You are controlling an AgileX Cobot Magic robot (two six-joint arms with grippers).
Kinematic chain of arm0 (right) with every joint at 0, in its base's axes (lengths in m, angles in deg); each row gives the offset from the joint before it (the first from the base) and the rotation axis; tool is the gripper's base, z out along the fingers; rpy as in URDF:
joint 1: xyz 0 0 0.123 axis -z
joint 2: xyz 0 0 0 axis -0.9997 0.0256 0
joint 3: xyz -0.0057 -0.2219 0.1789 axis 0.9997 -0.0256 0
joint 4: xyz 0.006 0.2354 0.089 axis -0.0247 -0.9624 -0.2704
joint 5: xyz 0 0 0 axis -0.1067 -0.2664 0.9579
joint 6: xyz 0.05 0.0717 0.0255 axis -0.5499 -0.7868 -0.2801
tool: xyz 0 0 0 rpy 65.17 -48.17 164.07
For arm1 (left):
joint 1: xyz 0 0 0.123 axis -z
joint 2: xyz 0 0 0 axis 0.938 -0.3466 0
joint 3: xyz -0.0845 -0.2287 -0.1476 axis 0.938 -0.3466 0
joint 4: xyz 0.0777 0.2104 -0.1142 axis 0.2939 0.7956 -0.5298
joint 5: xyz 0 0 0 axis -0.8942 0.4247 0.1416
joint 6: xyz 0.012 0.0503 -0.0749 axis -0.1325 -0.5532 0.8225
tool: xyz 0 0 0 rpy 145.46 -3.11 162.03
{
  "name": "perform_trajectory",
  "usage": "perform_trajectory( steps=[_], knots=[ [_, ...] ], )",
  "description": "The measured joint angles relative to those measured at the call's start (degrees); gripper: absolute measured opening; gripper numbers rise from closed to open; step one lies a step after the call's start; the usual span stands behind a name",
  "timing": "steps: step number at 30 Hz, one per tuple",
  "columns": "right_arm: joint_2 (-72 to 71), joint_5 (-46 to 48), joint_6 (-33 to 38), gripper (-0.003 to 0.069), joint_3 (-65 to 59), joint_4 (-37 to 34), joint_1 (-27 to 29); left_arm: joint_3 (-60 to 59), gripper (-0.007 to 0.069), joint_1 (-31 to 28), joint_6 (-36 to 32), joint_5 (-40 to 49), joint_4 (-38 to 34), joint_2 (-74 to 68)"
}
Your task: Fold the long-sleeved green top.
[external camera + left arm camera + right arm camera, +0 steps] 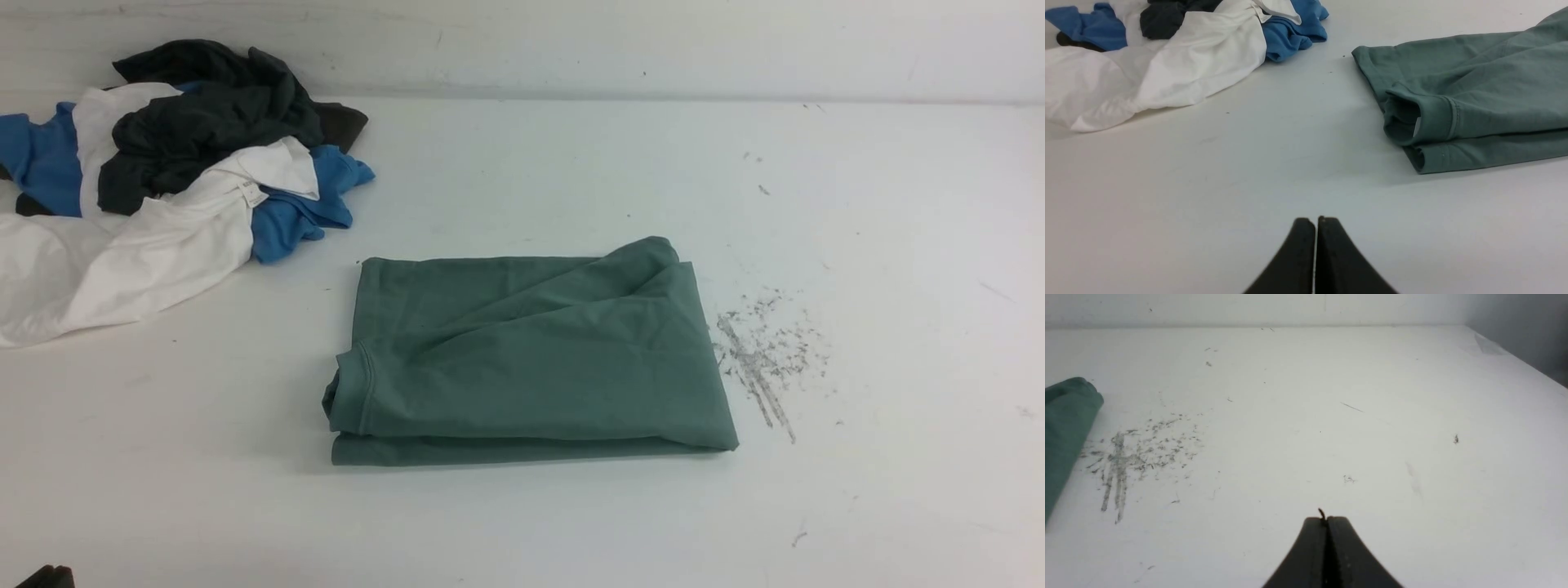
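— Looking from the front, where to find the green top [531, 367]?
— Well short of the surface's [898, 327] far edge; likely to unfold if dragged by one loose layer.
— By left wrist?
— With left gripper [1316, 220] clenched, empty.
— By right?
— With right gripper [1327, 518] likewise.

the white table [522, 523] bears the folded green top [539, 367] and piled garments [204, 155].

Unclear what sort of place: just a scuffed white tabletop [898, 327] and heaped clothes [204, 155].
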Motion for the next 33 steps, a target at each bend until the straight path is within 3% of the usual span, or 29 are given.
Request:
perform_trajectory(
  steps=[10, 33],
  knots=[
    [0.00, 0.20, 0.00, -0.0015, 0.05, -0.23, -3.42, 0.04, -0.0004, 0.00, 0.00, 0.00, 0.00, 0.00],
    [0.00, 0.20, 0.00, -0.0015, 0.05, -0.23, -3.48, 0.04, -0.0004, 0.00, 0.00, 0.00, 0.00, 0.00]
  ],
)
